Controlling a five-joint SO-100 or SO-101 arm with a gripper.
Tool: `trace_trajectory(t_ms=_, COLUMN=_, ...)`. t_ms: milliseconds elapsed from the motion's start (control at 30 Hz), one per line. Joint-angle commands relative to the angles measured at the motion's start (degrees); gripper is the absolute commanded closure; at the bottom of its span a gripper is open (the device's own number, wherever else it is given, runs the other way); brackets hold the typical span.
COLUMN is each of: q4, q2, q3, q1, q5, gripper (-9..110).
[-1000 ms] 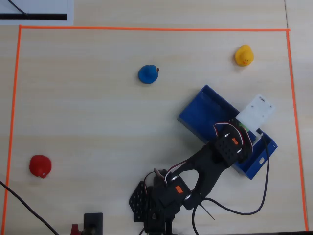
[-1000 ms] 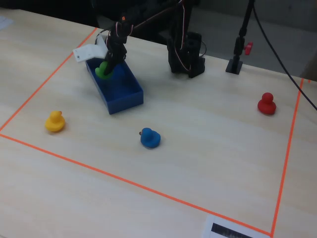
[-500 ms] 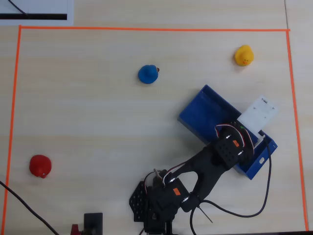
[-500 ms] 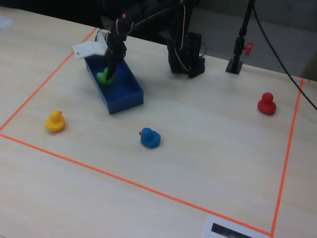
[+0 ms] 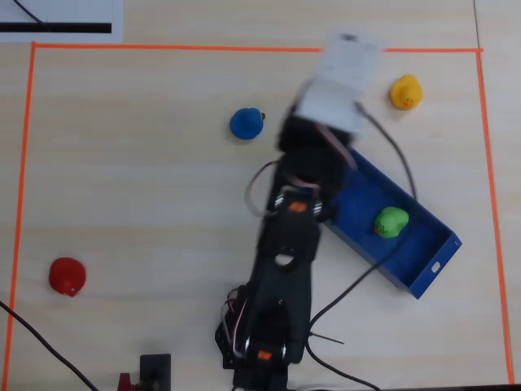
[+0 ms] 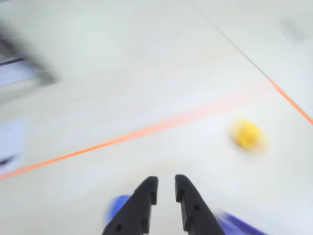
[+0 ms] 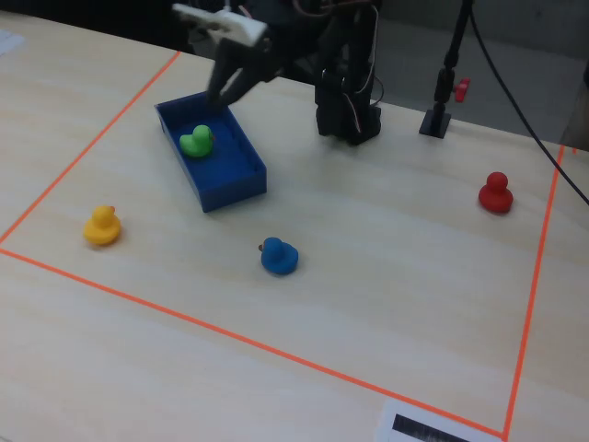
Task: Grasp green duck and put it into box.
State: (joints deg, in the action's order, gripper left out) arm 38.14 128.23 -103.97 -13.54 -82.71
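Observation:
The green duck lies inside the blue box, toward one short end, with nothing touching it. My gripper hangs in the air above the box's far edge, clear of the duck. Its black fingers stand slightly apart and hold nothing. In the overhead view the raised arm and its white camera mount hide the gripper. A blurred corner of the box shows at the bottom of the wrist view.
A blue duck, a yellow duck and a red duck sit on the table inside orange tape. The arm base and a black stand are at the table's edge.
The gripper left the green duck inside the box, then rose and swung away over the box's other end. The duck now rests alone in the box.

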Motion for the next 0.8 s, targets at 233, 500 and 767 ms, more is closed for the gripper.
trace_trajectory(t_ms=233, q4=22.94, q2=45.53, q3=-67.76, q1=14.94, q5=-10.81, gripper=100)
trace_trajectory(t_ms=500, q4=34.37, q2=56.78, q3=-73.12, q1=13.45, q5=-12.74, gripper=101)
trace_trajectory(t_ms=767, q4=39.38, q2=61.26, q3=-73.39, q1=14.59, q5=-9.84, gripper=101)
